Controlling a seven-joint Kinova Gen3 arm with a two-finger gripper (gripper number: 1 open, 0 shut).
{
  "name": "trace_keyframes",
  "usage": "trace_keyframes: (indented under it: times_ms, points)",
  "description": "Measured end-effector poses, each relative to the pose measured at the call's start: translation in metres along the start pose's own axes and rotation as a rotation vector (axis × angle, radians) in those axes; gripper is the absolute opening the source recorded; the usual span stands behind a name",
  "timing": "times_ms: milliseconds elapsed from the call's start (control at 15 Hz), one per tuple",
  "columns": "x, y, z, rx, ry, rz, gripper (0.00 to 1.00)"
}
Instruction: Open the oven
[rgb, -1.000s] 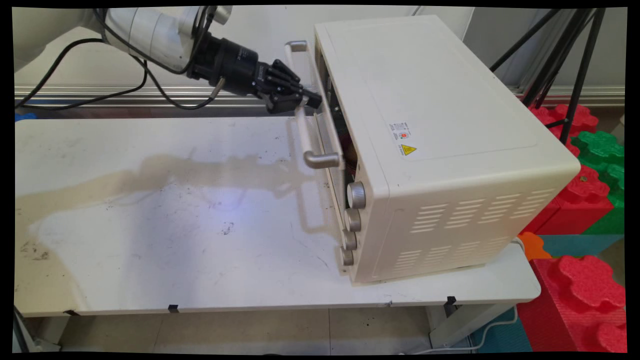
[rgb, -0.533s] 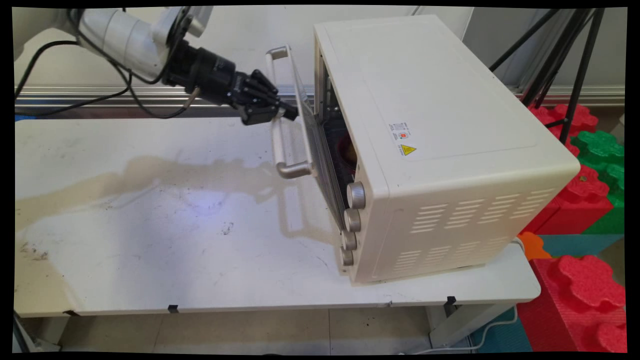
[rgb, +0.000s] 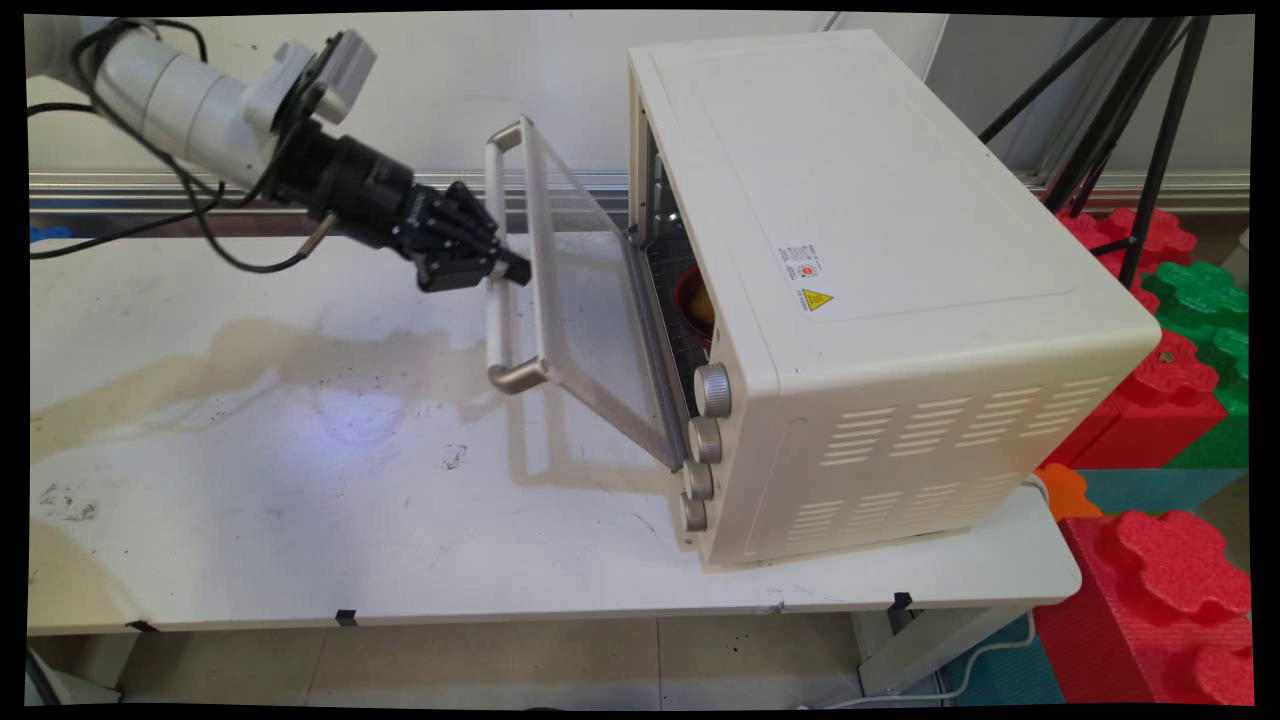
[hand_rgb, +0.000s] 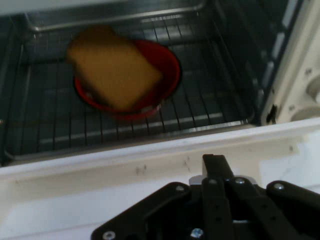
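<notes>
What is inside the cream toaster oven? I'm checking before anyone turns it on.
Through the part-open glass door, a red bowl sits on the wire rack, with a yellow-brown slice like bread resting across it. The bowl's inside is partly covered by the slice.

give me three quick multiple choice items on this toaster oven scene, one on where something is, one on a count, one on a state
1. Where is the red bowl?
A. on the wire rack inside the toaster oven
B. on the table beside the oven
C. on top of the oven

2. How many knobs run down the oven's front?
A. two
B. four
C. six

3. What state is the oven door in?
A. fully shut
B. partly open, with the pincer at its handle
C. taken off and lying on the table

Answers: 1 A, the hand view shows the bowl on the rack with a yellow sponge-like slab in it. 2 B, four knobs are stacked in the main view. 3 B, the glass door tilts away from the oven.
</notes>
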Motion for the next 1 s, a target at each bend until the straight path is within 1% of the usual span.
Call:
trace_keyframes:
  times_ms: [67,400,1000]
  points:
    - [-0.003,0.001,-0.002,-0.002,-0.006,0.000,0.00]
    - [-0.035,0.010,-0.013,-0.020,-0.063,-0.007,0.00]
    - [-0.084,0.019,-0.015,-0.034,-0.138,-0.025,0.00]
